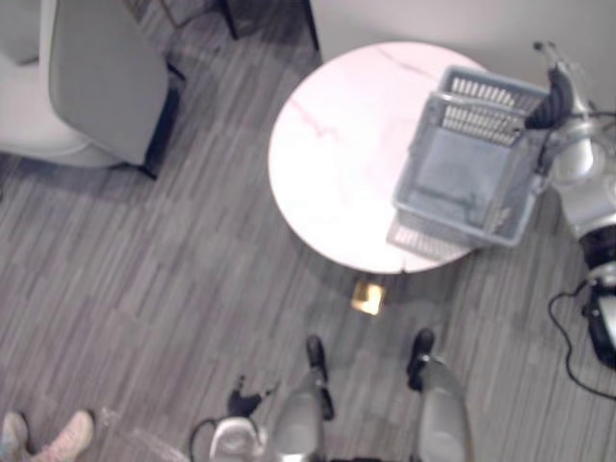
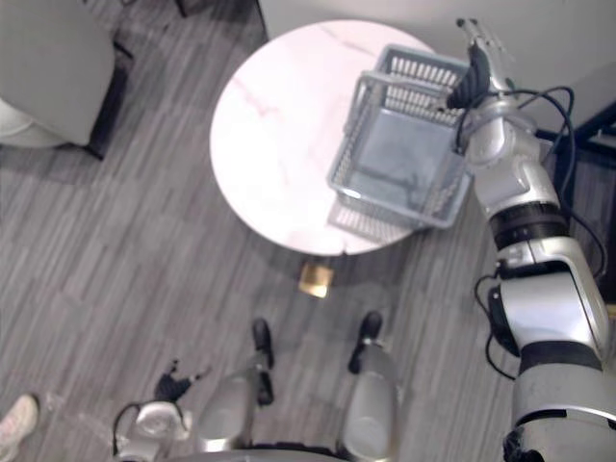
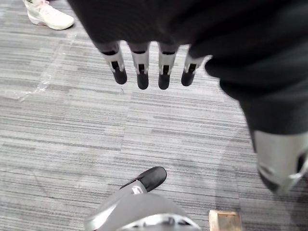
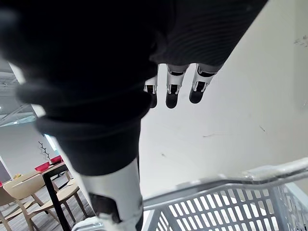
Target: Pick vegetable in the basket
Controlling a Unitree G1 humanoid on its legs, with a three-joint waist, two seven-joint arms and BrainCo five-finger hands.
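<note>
Right hand hovering over a basket that is sitting out past the worktop's edge
The right hand [image 2: 477, 65] is hanging with fingers straight and spread just above the far right rim of the grey basket [image 1: 462, 173], touching nothing, while the left hand [image 3: 142, 77] is dangling beside the robot's legs, fingers relaxed and empty. The basket's floor is looking bare, and its right side is appearing to jut beyond the round white worktop [image 1: 337, 144]; a press or snag on that rim is likely tipping or dragging it off, and a grasp inside is risking closing on nothing
</note>
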